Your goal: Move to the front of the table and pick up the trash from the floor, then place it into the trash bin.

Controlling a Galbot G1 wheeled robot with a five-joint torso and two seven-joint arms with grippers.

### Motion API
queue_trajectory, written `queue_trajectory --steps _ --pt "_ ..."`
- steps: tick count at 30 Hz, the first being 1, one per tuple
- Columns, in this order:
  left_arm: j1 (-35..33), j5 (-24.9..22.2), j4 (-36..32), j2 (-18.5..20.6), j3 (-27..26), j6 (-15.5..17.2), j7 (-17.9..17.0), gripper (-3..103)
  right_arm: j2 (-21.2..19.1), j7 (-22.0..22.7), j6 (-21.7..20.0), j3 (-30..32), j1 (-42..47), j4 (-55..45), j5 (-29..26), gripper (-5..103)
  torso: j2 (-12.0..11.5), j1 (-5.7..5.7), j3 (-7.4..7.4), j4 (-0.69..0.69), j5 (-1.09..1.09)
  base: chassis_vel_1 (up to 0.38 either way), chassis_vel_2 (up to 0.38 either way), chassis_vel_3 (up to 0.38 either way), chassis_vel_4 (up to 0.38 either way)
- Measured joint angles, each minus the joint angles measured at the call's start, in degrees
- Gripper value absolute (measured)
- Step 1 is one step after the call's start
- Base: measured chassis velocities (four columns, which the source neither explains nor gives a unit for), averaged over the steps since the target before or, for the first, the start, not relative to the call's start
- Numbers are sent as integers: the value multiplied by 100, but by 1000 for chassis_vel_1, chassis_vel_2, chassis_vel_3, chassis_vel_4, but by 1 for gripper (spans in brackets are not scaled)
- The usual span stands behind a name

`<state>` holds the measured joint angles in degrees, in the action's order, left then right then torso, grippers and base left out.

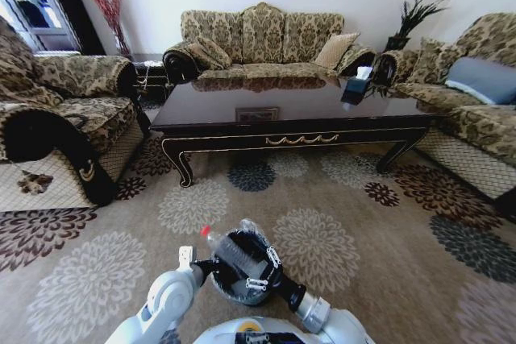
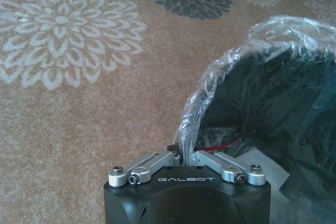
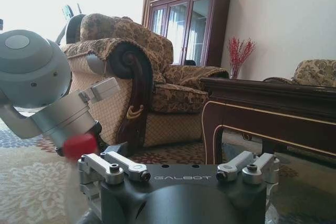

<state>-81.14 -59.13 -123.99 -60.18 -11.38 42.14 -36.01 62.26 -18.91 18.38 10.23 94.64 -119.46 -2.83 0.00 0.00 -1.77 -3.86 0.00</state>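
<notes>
Nearest, the left gripper [image 2: 182, 157] is pinching the crinkly clear liner at the rim of the round black trash bin [image 1: 242, 289], its metal fingers [image 2: 157, 161] closed together on the plastic. Directly over the bin, the right gripper [image 1: 239, 259] is releasing a thin clear plastic bottle [image 1: 227, 251], whose red cap [image 1: 205, 230] is pointing toward the table. Around them, the beige medallion carpet [image 1: 355, 223] is spreading flat. Beyond, the glossy dark coffee table [image 1: 290, 110] with gold scrollwork is standing before patterned sofas [image 1: 262, 38].
</notes>
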Motion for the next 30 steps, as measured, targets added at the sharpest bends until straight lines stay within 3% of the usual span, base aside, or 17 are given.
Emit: queue_trajectory --steps 11,19,30 --pt "-80 -16 -3 8 -261 0 -22 0 125 -17 104 40 87 33 2 100 0 0 0 0 0 0 0 0 0" --pt "-61 -95 164 -3 -529 0 -317 0 314 -17 188 107 238 55 -19 100 0 0 0 0 0 0 0 0 0" --pt "-26 -195 436 19 -904 -21 -412 0 172 -34 215 73 204 92 -44 100 0 0 0 1 1 0 0 0 0"
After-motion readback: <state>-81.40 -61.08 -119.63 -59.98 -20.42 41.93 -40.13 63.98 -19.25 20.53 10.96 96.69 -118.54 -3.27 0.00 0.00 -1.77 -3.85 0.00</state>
